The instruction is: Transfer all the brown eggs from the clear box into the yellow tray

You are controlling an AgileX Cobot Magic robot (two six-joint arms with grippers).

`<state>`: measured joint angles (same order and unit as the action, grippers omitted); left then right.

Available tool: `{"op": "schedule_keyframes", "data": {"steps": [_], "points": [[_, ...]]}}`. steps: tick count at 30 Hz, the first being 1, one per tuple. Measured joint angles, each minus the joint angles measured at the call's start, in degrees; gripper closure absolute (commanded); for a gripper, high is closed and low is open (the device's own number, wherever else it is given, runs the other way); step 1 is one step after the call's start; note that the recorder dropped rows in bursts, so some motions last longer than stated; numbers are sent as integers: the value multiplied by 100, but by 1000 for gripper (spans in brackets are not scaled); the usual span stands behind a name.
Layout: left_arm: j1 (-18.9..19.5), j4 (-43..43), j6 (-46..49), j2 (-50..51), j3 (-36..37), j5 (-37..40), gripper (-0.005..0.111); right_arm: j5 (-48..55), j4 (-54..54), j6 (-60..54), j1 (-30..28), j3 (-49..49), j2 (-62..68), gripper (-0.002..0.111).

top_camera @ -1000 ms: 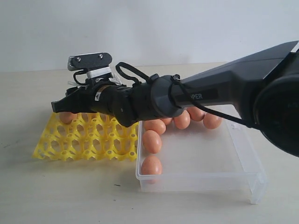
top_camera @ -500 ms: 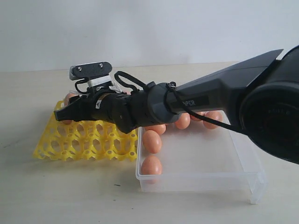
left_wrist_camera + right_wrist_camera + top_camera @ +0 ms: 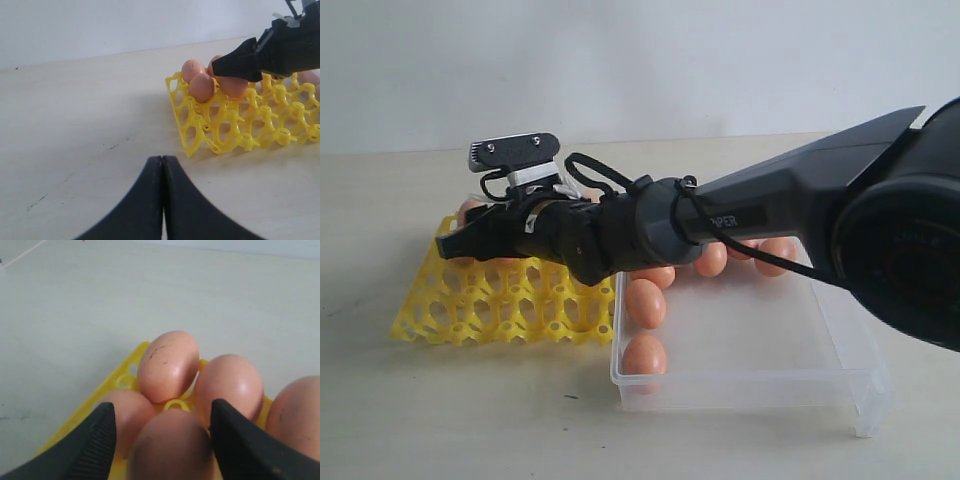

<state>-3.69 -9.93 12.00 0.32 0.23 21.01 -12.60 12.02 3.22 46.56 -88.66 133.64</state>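
Note:
The yellow tray (image 3: pixel 470 310) lies left of the clear box (image 3: pixel 750 385). Several brown eggs (image 3: pixel 645 303) rest in the box along its left and far sides. My right gripper (image 3: pixel 445 248) reaches across to the tray's far left corner. In the right wrist view its fingers (image 3: pixel 160 412) stand open around one brown egg (image 3: pixel 170 445) that sits low among the tray's eggs (image 3: pixel 167 365), with a gap on one side. My left gripper (image 3: pixel 162 159) is shut and empty above bare table, short of the tray (image 3: pixel 235 130) and its eggs (image 3: pixel 201 87).
The right arm's black forearm (image 3: pixel 770 205) stretches over the box's far left part and hides some eggs there. Pale tabletop (image 3: pixel 470 420) surrounds the tray and box. A white wall stands behind.
The right gripper has come down a little over the tray's far left corner. In the last half second it has barely moved. The eggs in the box have stayed put.

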Motion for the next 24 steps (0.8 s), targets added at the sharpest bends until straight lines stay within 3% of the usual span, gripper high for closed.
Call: {"op": "schedule_keyframes", "data": {"steps": [8, 10, 11, 14, 19, 24], "points": [[0, 0, 0, 0, 0, 0, 107, 40, 0, 0, 0, -327, -56, 52], [0, 0, 0, 0, 0, 0, 107, 193, 0, 0, 0, -423, -80, 57], [0, 0, 0, 0, 0, 0, 107, 283, 0, 0, 0, -447, -98, 65], [0, 0, 0, 0, 0, 0, 107, 814, 0, -53, 0, -481, -297, 107], [0, 0, 0, 0, 0, 0, 107, 3364, -136, -1126, 0, -130, -1516, 108], [0, 0, 0, 0, 0, 0, 107, 3577, -145, -1289, -182, 1456, -3355, 108]]}}
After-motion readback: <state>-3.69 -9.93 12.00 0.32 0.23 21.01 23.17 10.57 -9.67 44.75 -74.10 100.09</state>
